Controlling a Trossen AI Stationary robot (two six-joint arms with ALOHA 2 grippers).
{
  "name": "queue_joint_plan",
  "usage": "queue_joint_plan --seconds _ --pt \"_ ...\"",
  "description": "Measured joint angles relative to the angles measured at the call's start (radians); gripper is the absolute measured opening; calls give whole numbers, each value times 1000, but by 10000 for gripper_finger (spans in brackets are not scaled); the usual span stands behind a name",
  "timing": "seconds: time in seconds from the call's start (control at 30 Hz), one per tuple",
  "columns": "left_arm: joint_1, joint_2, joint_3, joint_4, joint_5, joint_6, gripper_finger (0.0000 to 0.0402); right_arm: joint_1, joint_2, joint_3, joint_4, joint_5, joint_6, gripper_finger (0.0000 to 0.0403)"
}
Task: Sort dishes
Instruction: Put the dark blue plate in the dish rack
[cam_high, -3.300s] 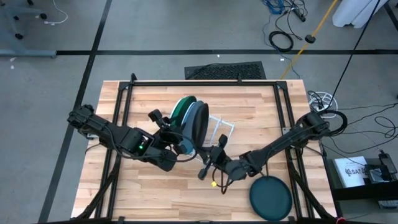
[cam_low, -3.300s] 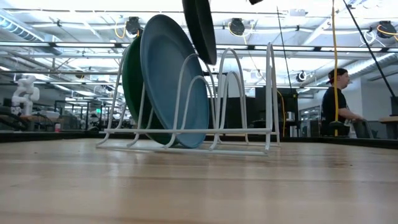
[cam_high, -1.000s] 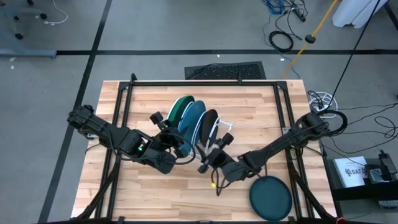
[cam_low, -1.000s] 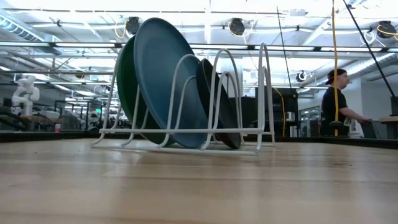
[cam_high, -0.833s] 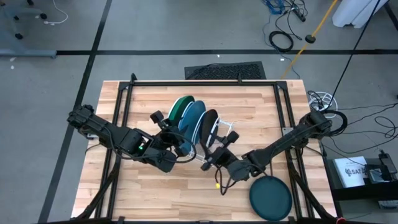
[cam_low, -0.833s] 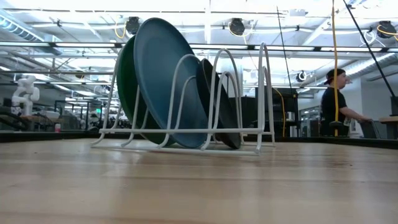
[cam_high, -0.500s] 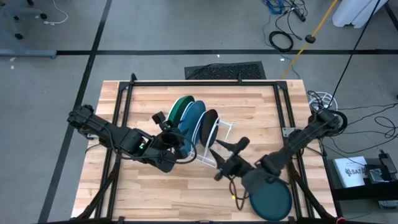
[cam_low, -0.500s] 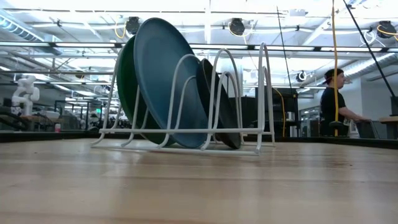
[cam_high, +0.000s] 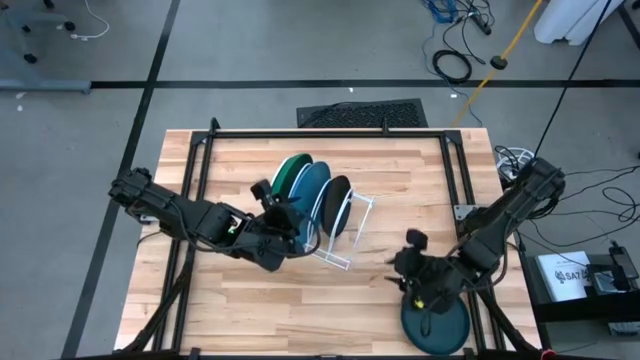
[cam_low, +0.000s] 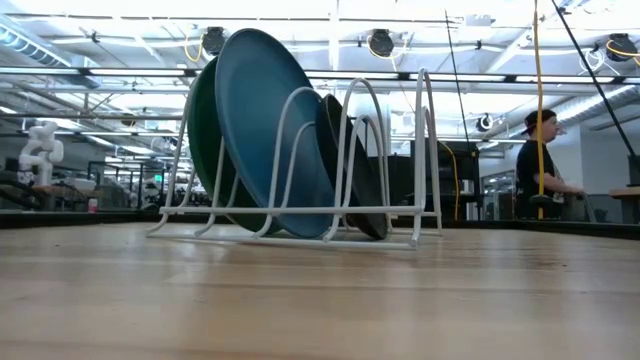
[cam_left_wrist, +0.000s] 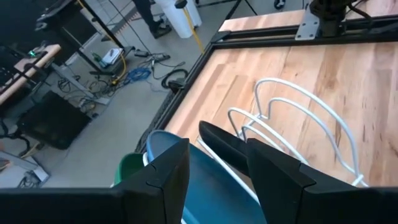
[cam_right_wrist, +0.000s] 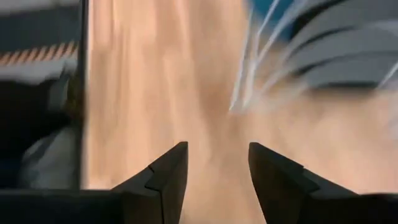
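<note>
Plates first: your black plate (cam_high: 338, 202) now stands in the white wire rack (cam_high: 352, 225), in the slot just behind the bright blue plate (cam_high: 311, 192), with the green plate (cam_high: 290, 175) ahead of that. A few seconds ago the black one was hanging above the rack; a second ago it was already seated and leaning on the wires, as the low view shows it now (cam_low: 352, 170). So three of the four dishes are sorted.

What changes most is your right arm. Half a second ago its gripper was just off the rack's near corner; now the right gripper (cam_high: 409, 262) has swung away across the table (cam_high: 240, 300) and sits close to the dark teal plate (cam_high: 436, 320), which lies flat near the table's front right corner, well apart from the rack. Its fingers stand apart with nothing between them, and the blur in its wrist view suggests it is moving fast.

Your left gripper (cam_high: 284, 222) has barely shifted. It hovers just beside the racked plates, fingers parted and empty, looking down over the blue plate (cam_left_wrist: 211, 180) and the free wire loops.

By my reading, the teal plate is the last step, and you have free slots for it behind the black one.
</note>
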Motion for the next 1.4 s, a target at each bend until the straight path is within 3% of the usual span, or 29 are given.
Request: queue_joint_plan --seconds 0.23,0.57,1.03,1.4 --pt "3 0 0 0 -14 5 169 19 90 0 -154 -349 242 160" --pt "14 0 0 -3 -18 31 169 42 218 0 -250 -603 161 160" --pt "10 0 0 0 5 27 169 -27 372 -1 -257 -597 -241 160" --pt "10 0 0 -6 7 27 169 -81 466 -1 -241 -711 -538 160"
